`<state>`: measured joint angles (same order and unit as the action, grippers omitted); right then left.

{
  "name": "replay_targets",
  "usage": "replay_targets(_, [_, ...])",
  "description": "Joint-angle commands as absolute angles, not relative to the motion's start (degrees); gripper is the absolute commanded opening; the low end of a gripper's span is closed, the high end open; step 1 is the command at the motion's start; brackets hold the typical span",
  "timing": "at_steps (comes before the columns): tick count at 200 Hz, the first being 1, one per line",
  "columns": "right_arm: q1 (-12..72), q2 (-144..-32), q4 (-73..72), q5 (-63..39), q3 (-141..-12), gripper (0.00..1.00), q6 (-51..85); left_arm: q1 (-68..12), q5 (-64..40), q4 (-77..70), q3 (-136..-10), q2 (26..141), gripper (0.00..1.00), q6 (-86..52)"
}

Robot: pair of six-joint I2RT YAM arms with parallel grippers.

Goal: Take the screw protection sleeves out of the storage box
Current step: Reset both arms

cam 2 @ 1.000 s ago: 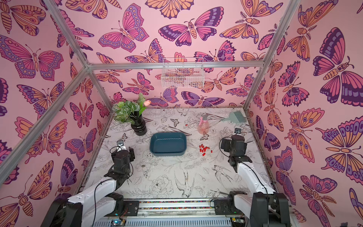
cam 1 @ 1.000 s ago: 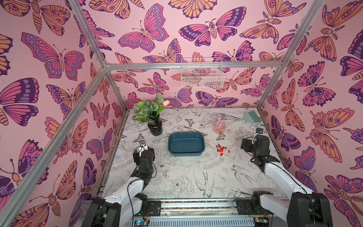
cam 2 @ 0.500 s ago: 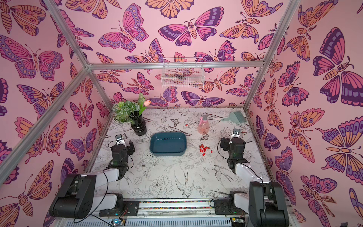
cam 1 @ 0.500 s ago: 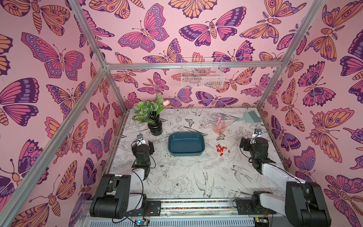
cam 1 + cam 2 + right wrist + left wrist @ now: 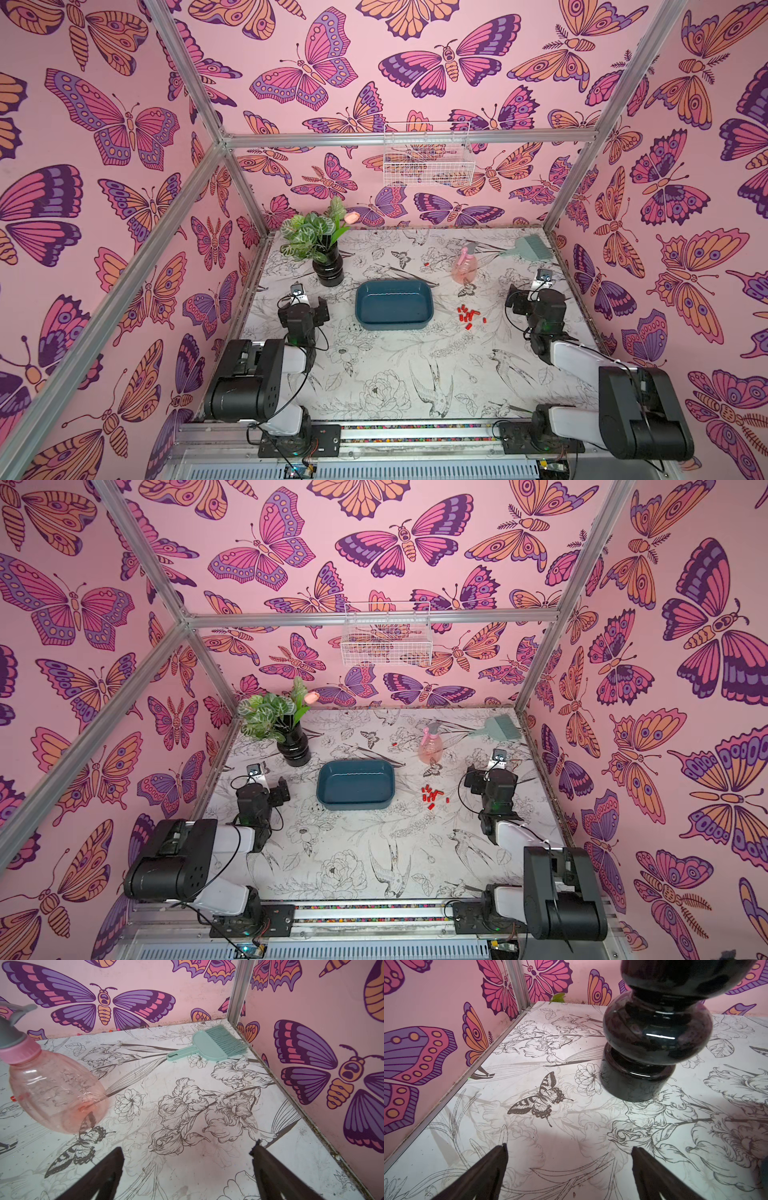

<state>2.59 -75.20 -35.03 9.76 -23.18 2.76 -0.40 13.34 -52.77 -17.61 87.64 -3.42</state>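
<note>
Both my arms have pulled back over the bench [image 5: 395, 374]. The storage box [image 5: 394, 307] sits empty mid-bench. My left gripper [image 5: 569, 1147] has just spread wide; my right gripper [image 5: 188, 1146] is wide too, and both are empty. The screw protection sleeves [image 5: 468, 314] are clustered beside the box, with a stray sleeve [image 5: 426, 263] farther back. The job looks done.

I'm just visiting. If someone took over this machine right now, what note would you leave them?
Left gripper: jaws open, empty, by the vase.
Right gripper: jaws open, empty, near the spray bottle.
Box: looks empty in both top views.
Sleeves: clustered on the table beside the box; a stray sleeve lies farther back.
Done: sleeves out. Left: probably nothing.
</note>
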Motion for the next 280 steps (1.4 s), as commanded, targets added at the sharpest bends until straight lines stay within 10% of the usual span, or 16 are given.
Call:
replay_targets(1, [2.2, -76.9, -36.8, 9.0, -24.4, 0.99, 2.4, -0.3, 11.7, -54.0, -18.3, 88.5, 0.98, -3.0])
replay_targets(280, [2.0, -86.1, -46.7, 8.0, -22.8, 0.99, 2.5, -0.4, 11.3, -54.1, -18.3, 88.5, 0.99, -2.5])
